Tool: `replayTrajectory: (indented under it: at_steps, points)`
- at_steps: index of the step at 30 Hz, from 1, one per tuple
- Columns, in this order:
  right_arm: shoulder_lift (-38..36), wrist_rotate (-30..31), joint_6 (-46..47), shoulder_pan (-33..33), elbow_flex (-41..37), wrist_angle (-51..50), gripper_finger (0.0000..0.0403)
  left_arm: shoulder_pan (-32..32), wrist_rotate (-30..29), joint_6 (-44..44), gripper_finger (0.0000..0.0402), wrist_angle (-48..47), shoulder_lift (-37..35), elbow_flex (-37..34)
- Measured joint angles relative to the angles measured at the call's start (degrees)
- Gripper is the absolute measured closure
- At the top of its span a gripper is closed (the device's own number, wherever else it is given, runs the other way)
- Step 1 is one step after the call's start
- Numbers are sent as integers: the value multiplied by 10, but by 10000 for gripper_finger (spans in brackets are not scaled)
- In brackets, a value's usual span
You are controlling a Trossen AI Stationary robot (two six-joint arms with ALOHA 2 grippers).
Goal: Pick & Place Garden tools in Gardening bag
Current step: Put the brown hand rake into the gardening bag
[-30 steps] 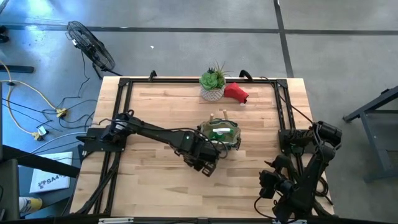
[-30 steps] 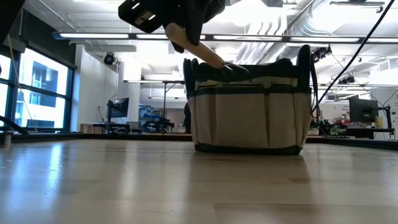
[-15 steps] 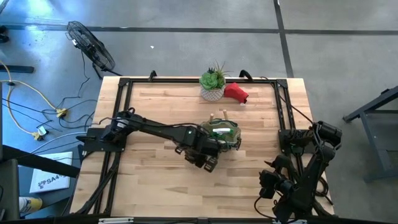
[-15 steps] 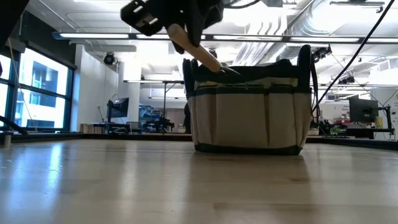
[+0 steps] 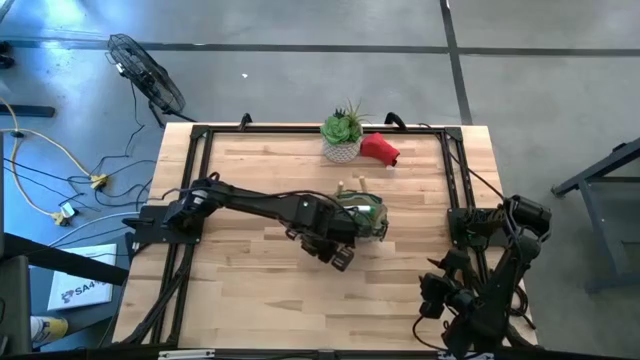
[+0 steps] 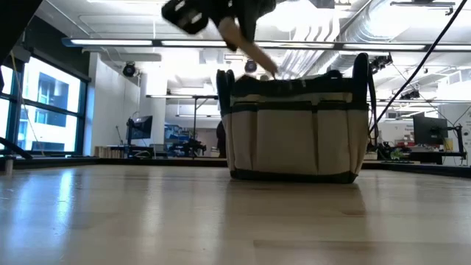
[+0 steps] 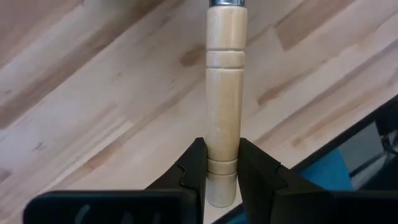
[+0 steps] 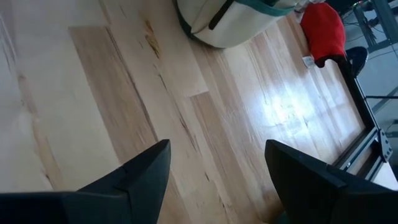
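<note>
pale wood table (image 5: 250,270), grey floor (image 5: 300,60); left gripper (image 7: 216,167) clamping wooden-handled tool (image 7: 224,87), right gripper (image 8: 214,165) part open

The tool's (image 7: 222,99) metal end runs off the left wrist view's edge, so its type can't be told. Inside the bag (image 6: 294,125), the contents are hidden by its wall.

A green spiky plant (image 5: 344,126) stands in a white pot (image 5: 341,150) near the far edge of the wooden table (image 5: 250,300); a black frame (image 5: 196,160) runs along the tabletop's edges; off the table's far left corner a black floor fan (image 5: 146,75) stands on the grey concrete floor (image 5: 300,80); yellow and black cables (image 5: 60,165) trail across the floor to the left; a white sheet with printing (image 5: 75,290) lies beside the table's left side.
</note>
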Motion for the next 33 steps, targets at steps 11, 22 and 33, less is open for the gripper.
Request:
replayTrajectory:
  at_steps: [11,22,33]
  points:
    - [0,-6,16,8,-6,2,149,1,3,-25,345,-41,0,-8]
    - [0,-4,33,22,-6,3,149,1,34,-28,345,11,0,-48]
    - [0,-2,42,22,-5,4,149,17,98,-23,345,29,-1,-83]
